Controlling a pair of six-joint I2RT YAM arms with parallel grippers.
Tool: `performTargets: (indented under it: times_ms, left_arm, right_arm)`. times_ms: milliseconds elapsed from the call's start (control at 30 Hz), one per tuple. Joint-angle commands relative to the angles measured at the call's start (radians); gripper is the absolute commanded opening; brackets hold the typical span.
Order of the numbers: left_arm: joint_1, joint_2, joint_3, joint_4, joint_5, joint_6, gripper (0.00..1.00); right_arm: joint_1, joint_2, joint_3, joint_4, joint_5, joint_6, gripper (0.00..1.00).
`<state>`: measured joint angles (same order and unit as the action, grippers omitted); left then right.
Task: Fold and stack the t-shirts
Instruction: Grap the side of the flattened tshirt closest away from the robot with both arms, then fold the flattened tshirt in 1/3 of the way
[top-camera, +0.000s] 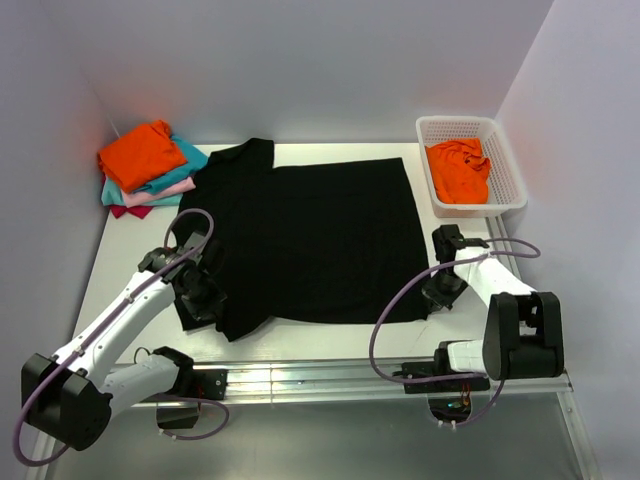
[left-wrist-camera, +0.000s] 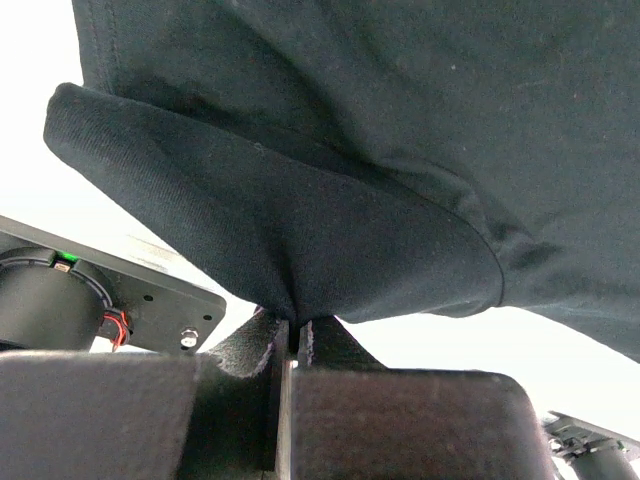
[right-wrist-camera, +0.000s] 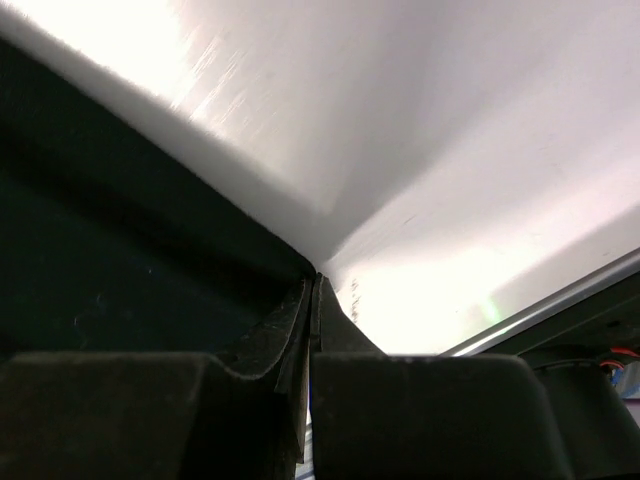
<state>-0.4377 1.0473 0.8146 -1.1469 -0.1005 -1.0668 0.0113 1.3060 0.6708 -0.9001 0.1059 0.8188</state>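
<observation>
A white desk (top-camera: 320, 342) carried everything. Most of it was covered by one large black t-shirt (top-camera: 310, 240), spread nearly flat with its collar end to the left and its straight hem to the right. It was plain matte knit, with a sleeve reaching toward the far-left corner and the near sleeve bunched at the near-left edge.

It looked light, soft and limp. It would likely sag and drag wherever unsupported, and would be best held by pinching at corners or seams rather than the middle.

At the far-left corner sat a stack of folded t-shirts: orange (top-camera: 140, 152) on top, then teal (top-camera: 188, 160), pink (top-camera: 170, 190) and magenta (top-camera: 128, 211). At the far right stood a white lattice basket (top-camera: 508, 170) holding a crumpled orange t-shirt (top-camera: 458, 170).

The left jaws were closed on a fold of the black cloth (left-wrist-camera: 300, 200) at the near sleeve, lifting it off the desk in a drooping pouch. The right jaws were closed at the shirt's near-right hem corner (right-wrist-camera: 120, 260), apparently pinching its edge low against the desk.
</observation>
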Motion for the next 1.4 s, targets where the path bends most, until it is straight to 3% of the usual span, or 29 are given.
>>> performTargets:
  times_ms: [0,433,667,1000,1367]
  left_arm:
    - [0.020,-0.003,0.027,0.009,-0.019,0.018,0.00]
    - [0.034,-0.001,0.064,-0.011,-0.028,-0.007,0.00]
    - [0.037,0.069,0.220,-0.047,-0.022,0.024,0.00]
    - [0.106,0.348,0.498,-0.031,0.010,0.186,0.00]
    - [0.273,0.716,0.751,0.061,0.108,0.349,0.00]
  right_arm:
    - [-0.046,0.004,0.030,0.000,0.043,-0.006,0.00]
    - [-0.112,0.022,0.127,-0.031,0.070,-0.056,0.00]
    - [-0.111,0.047,0.289,-0.095,0.055,-0.099,0.00]
    - [-0.111,0.177,0.506,-0.128,0.034,-0.104,0.00]
    - [-0.109,0.533,0.852,-0.123,-0.015,-0.096,0.00]
